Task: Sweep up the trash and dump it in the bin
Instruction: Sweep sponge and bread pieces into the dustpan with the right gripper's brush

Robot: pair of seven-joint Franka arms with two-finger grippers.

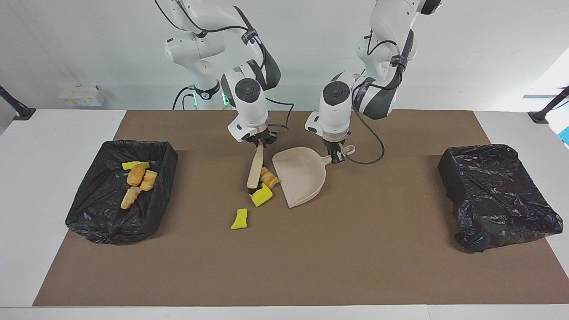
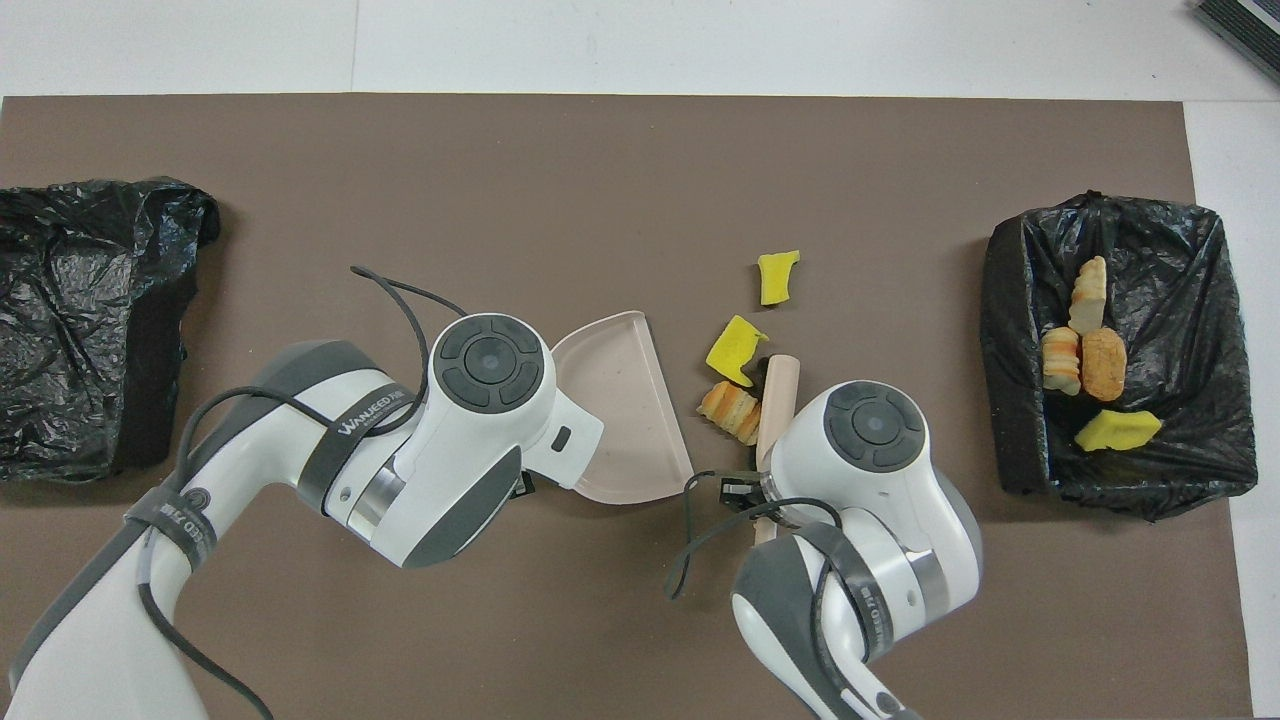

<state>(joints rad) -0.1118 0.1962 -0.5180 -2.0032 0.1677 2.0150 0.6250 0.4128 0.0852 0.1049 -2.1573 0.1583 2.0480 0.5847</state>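
1. The right hand [image 1: 261,141] is clamped on the top of the brush [image 1: 255,170] handle, with the black bristles down on the desk [image 1: 311,258].
2. The left hand [image 1: 336,153] is closed on the handle of the dustpan [image 1: 301,174], whose open mouth is turned toward the brush.
3. The trash on the desk consists of three pieces. A striped bread lump [image 1: 269,177] is pressed between the brush and the dustpan's mouth, just below the right hand.
4. A yellow sponge bit [image 1: 262,195] is seen at the bristle tip, touching the brush and just short of the pan's lip.
5. A second yellow sponge piece [image 1: 240,219] is left apart, farther from both hands.
6. More chunks are already held in the black-lined bin [image 1: 106,218] at the right arm's end of the desk; a second lined bin [image 1: 498,200] sits at the left arm's end.
7. The brush's long axis runs from the right hand down and away from the robots, slightly slanted, bristle end farthest out.
8. For a clean sweep, the pan's lip is best kept flat on the desk while the bristles are drawn sideways into it.
9. The sponge bit at the tip could be lost past the pan's corner, so the brush is best angled inward.
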